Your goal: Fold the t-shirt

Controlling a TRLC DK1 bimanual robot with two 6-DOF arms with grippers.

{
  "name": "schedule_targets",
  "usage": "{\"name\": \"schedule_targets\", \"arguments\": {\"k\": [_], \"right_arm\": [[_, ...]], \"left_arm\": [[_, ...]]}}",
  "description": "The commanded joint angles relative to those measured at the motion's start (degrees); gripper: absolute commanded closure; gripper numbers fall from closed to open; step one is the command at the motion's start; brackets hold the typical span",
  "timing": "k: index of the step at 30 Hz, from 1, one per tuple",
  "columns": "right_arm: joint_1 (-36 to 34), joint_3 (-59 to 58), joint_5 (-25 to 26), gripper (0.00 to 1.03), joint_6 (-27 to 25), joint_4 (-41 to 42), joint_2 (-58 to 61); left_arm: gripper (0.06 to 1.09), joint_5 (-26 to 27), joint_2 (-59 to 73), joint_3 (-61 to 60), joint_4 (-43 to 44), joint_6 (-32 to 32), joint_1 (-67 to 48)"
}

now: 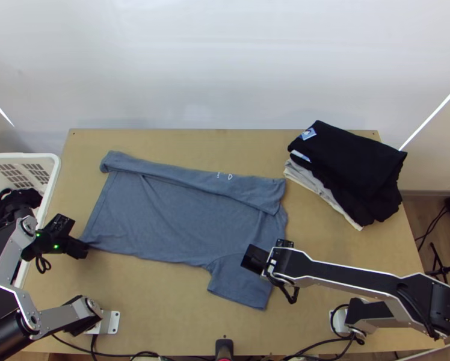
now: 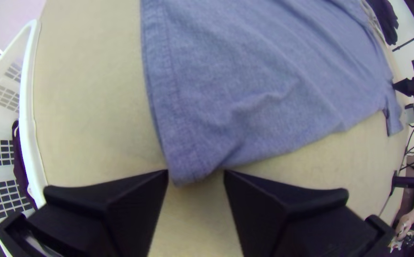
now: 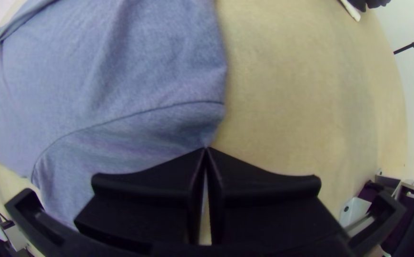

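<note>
Blue t-shirt (image 1: 183, 210) across table (image 1: 165, 313), left of centre to middle of frame; upper edge folded over in long strip, one sleeve spread toward lower centre. Left gripper (image 1: 83, 248) at left, fingers apart, hem corner at gap between tips. Right gripper (image 1: 249, 259) over sleeve, lower centre, fingers together; cannot tell if cloth is pinched. Folded clothes pile (image 1: 348, 168), upper right.

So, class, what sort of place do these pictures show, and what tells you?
Probably a robotics lab: two robot arms at a table, a stack of clothes and a white basket.
</note>
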Motion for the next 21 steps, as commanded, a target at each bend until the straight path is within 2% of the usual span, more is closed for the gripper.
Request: {"name": "schedule_targets", "arguments": {"k": [1, 11, 21], "right_arm": [[-0.74, 0.83, 0.17, 1.0, -0.98, -1.65, -2.63], [-1.53, 0.31, 0.79, 1.0, -1.94, -4.37, -5.97], [-2.5, -0.4, 0.7, 1.0, -3.44, -5.95, -10.37]], "left_arm": [[1.05, 6.24, -0.47, 0.74, 1.57, -0.7, 1.24], [1.05, 7.56, 1.64, 2.67, 1.75, -0.96, 0.54], [1.05, 7.74, 3.57, 5.84, 4.12, -4.48, -1.66]]}}
